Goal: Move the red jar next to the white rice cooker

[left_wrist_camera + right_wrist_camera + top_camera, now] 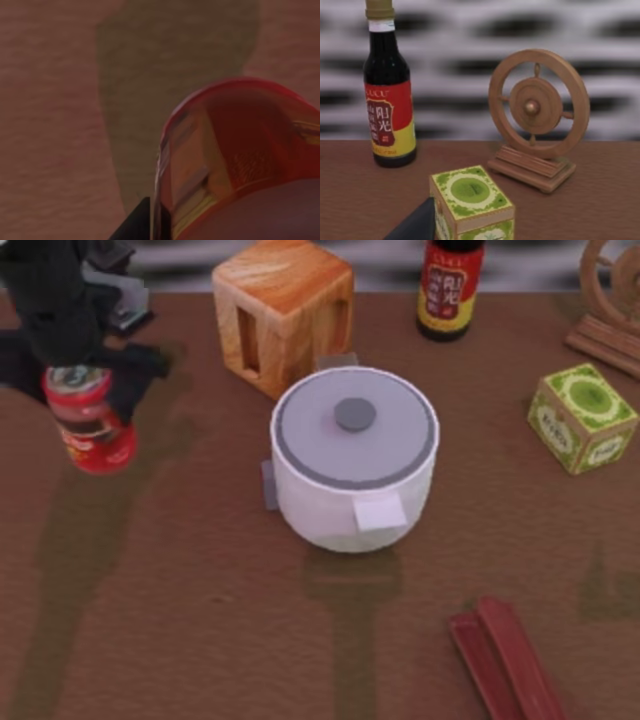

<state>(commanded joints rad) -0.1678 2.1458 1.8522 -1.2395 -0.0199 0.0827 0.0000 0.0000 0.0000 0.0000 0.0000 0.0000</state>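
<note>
The brown table [200,640] ran back to a blurred grey-and-white striped wall. At the table's left side the left gripper [85,390] held the red jar [90,422], its dark fingers pinched around the jar's upper part just below the red lid. The jar leaned a little, and its shadow fell away from it across the table (whether its base touched the surface could not be told from above). In the left wrist view the jar's red body and yellow label [235,165] filled the lower right of the picture, with a dark fingertip [137,225] at its edge.

The white rice cooker [354,460] stood near the middle of the table, well apart from the jar, its grey lid closed. Just behind it sat a wooden cube [285,315]. A dark bottle [450,288] stood at the back, a green box [583,418] lay to the right, and a wooden wheel ornament [537,117] stood at the far right corner. Two red sticks [505,660] lay at the front right.

The right gripper showed only as a dark tip [415,225] in its own wrist view, beside the green box; the state of its jaws could not be told.
</note>
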